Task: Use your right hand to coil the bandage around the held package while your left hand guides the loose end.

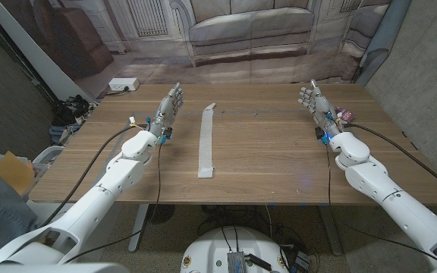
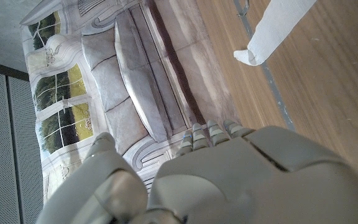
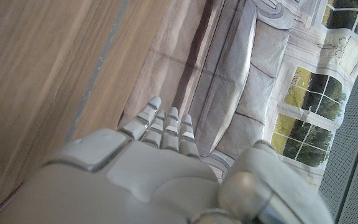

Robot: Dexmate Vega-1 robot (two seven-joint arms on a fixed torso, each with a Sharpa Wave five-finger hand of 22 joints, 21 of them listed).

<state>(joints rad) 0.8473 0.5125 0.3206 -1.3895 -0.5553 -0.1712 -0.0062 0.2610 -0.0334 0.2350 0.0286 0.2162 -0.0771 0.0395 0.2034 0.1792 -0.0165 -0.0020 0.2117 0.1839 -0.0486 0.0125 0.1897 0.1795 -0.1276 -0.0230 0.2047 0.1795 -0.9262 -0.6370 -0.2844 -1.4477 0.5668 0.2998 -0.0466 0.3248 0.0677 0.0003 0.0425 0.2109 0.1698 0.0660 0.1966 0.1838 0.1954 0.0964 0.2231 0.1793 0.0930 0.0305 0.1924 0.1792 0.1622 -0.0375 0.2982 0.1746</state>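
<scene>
Both hands wait apart above a wooden tabletop (image 1: 271,163), holding nothing. Left hand (image 1: 168,110) sits near the far left corner, fingers extended and slightly spread, pointing toward the far edge. Right hand (image 1: 315,105) sits near the far right corner, fingers likewise extended and apart. Between them, a long white bandage (image 1: 206,141) lies unrolled and flat, running from near the far edge toward the near edge of the tabletop, closer to the left hand, touching neither. A small dark and pink item (image 1: 344,115) lies just beside the right hand near the right edge; whether this is the package cannot be told.
</scene>
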